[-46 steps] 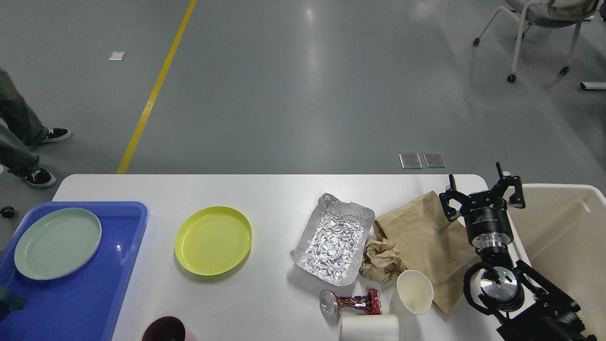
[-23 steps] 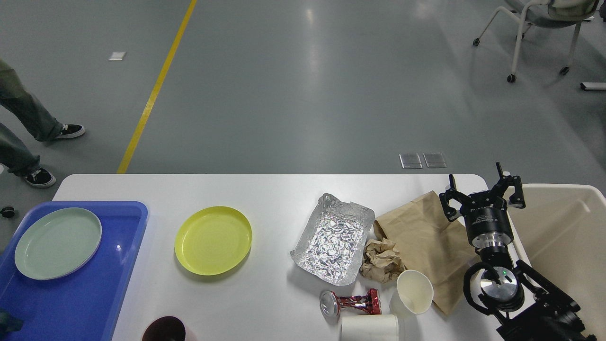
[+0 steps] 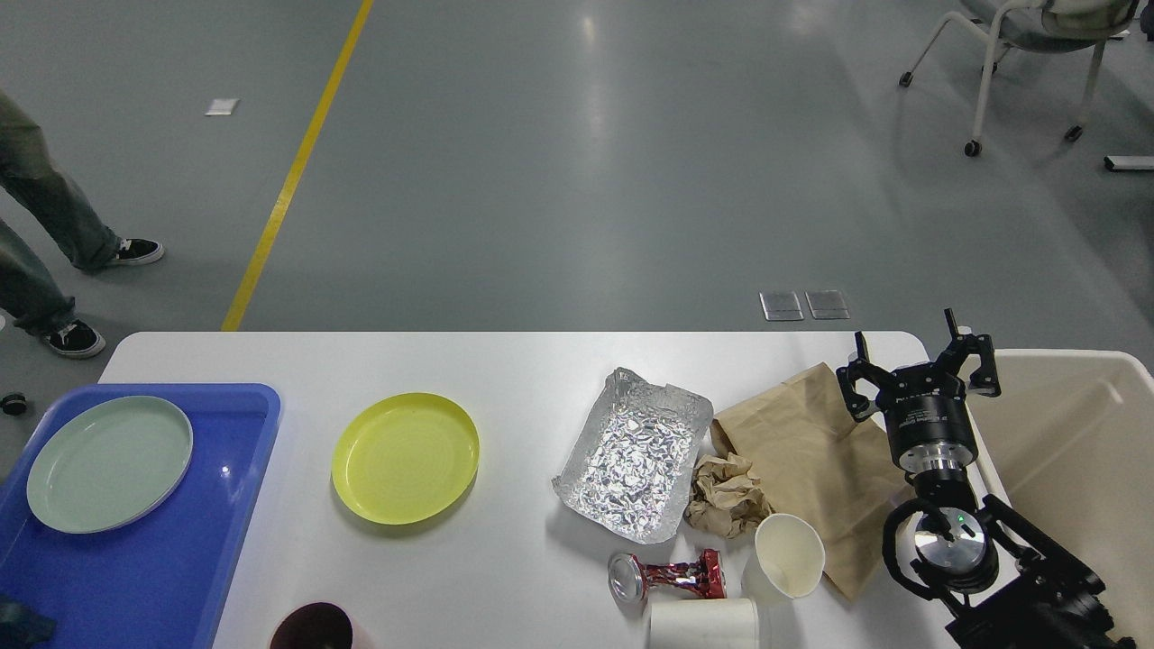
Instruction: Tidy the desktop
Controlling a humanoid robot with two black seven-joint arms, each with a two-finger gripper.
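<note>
The white desktop [image 3: 523,361] carries a yellow plate [image 3: 405,456], a crumpled foil tray [image 3: 631,455], a brown paper bag [image 3: 802,442], a ball of brown paper [image 3: 726,494], a paper cup [image 3: 790,556], a crushed red can [image 3: 667,577], a white cup lying on its side [image 3: 703,625] and a dark maroon cup [image 3: 311,628]. My right gripper [image 3: 912,356] stands open and empty, pointing level, away from me, over the bag's right edge. A dark sliver at the lower left corner [image 3: 13,622] is all that shows of my left arm; its fingers cannot be made out.
A blue tray [image 3: 180,577] at the left holds a pale green plate [image 3: 108,462]. A beige bin [image 3: 1073,451] stands against the table's right side. A person's legs [image 3: 36,234] are at the far left and a wheeled chair [image 3: 1019,54] at the upper right.
The dark piece at the lower left has slid down toward the frame's edge. The person's feet have shifted. My right arm has not moved.
</note>
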